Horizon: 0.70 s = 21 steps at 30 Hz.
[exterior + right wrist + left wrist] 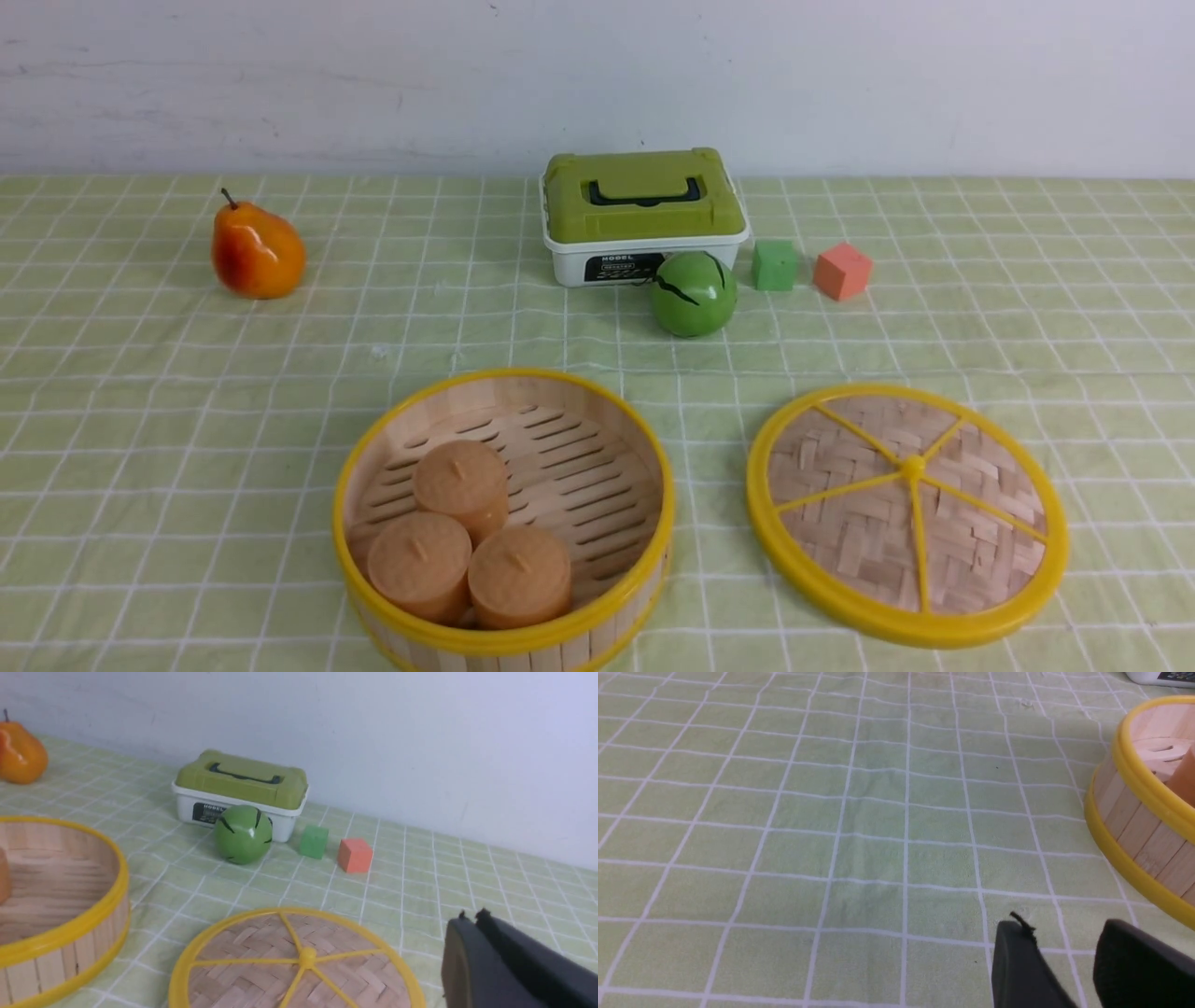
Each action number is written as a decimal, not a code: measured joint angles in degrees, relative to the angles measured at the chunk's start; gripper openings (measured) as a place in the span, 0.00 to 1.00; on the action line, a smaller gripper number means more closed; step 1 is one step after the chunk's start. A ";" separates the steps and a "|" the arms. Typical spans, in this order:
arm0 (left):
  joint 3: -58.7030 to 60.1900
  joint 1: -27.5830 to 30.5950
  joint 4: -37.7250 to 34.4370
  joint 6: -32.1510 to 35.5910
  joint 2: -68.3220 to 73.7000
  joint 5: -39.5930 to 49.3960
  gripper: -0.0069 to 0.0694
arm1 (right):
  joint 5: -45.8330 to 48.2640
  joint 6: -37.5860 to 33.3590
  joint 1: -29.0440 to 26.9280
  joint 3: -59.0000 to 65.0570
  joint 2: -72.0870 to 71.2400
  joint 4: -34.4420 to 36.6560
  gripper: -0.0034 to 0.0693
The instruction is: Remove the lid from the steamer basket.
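Observation:
The woven bamboo lid (907, 511) with its yellow rim and spokes lies flat on the cloth, to the right of the steamer basket (504, 523) and apart from it. The basket stands uncovered, with three tan round buns (467, 546) on its slotted floor. Neither arm shows in the front view. In the right wrist view my right gripper (469, 917) is shut with nothing between its fingers, off to the side of the lid (299, 963). In the left wrist view my left gripper (1064, 928) hangs open over bare cloth beside the basket (1143, 812).
At the back stand a white box with a green handled top (642, 217), a green ball (693, 293), a green cube (775, 265) and an orange-red cube (842, 271). An orange pear (257, 250) sits at the back left. Green checked cloth covers the table.

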 joint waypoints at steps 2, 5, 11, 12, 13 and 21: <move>0.00 0.00 0.00 0.00 0.00 0.00 0.40 | -2.58 1.02 -1.68 3.95 -1.58 0.50 0.03; 0.00 0.00 0.00 0.00 0.00 0.00 0.40 | -2.86 4.05 -5.98 7.71 -5.58 1.43 0.04; 0.00 0.00 0.00 0.00 0.00 0.00 0.40 | 7.43 10.38 -16.31 8.33 -12.44 -3.25 0.04; 0.00 0.00 0.00 0.00 0.00 0.00 0.40 | 9.83 11.66 -16.61 8.33 -13.23 -4.37 0.04; 0.00 0.00 0.00 0.00 0.00 0.00 0.40 | 11.32 12.89 -16.72 8.33 -13.85 -5.14 0.04; 0.00 0.00 0.00 0.00 0.00 0.00 0.40 | 22.75 20.36 -13.85 8.07 -14.58 -7.39 0.06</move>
